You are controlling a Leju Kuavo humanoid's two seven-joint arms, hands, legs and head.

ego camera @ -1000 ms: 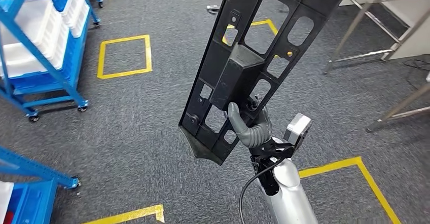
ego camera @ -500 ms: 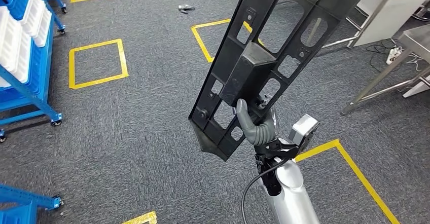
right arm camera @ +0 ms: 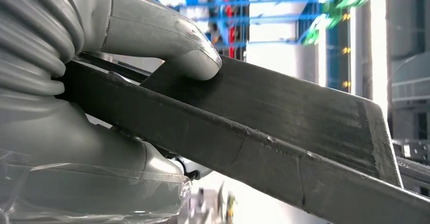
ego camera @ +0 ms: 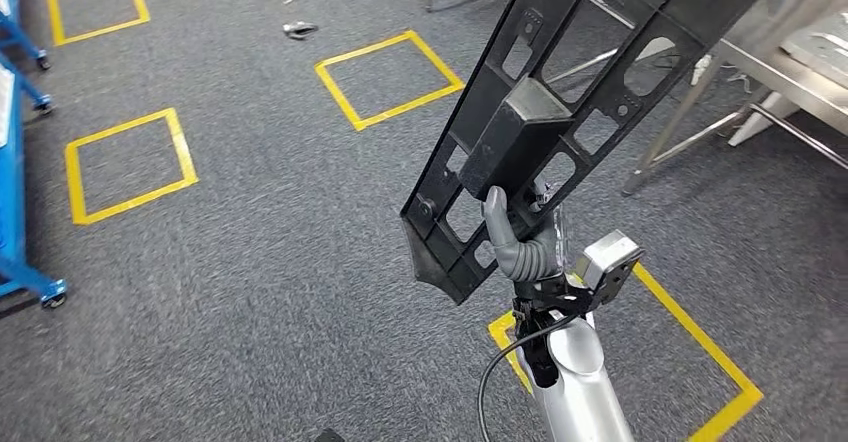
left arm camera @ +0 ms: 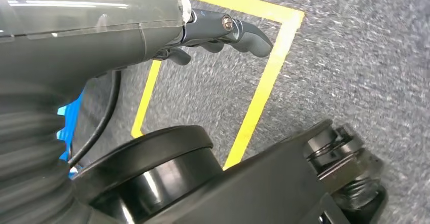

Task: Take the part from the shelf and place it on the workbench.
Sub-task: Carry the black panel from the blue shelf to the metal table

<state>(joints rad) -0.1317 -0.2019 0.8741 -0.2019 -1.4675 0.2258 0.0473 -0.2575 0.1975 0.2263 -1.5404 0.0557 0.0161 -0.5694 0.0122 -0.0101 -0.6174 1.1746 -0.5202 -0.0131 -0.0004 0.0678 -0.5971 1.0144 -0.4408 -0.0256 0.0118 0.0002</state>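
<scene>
Head view: right hand [ego camera: 520,247] grips the part [ego camera: 560,112], a long black plastic frame with cut-out windows and a raised box in the middle. Thumb lies up the box face, fingers wrap behind the lower section. Part is carried in the air, tilted, lower pointed end towards the robot, top end running out of frame. Steel bench [ego camera: 790,57] stands off to the right, its legs on the carpet; the part is well apart from the bench top. Grey carpet floor [ego camera: 250,252] with yellow tape squares [ego camera: 128,162], open floor ahead and left. Blue shelf frame [ego camera: 15,162] on casters at the far left edge. No readable writing on the part.

Left wrist view: left hand [left arm camera: 213,29] hangs over the carpet, dark fingers stretched out, holding nothing. Yellow tape line below it.

Right wrist view: thumb [right arm camera: 167,36] pressed flat on the part's black edge, fingers clamped under it. Blurred blue racking behind.
</scene>
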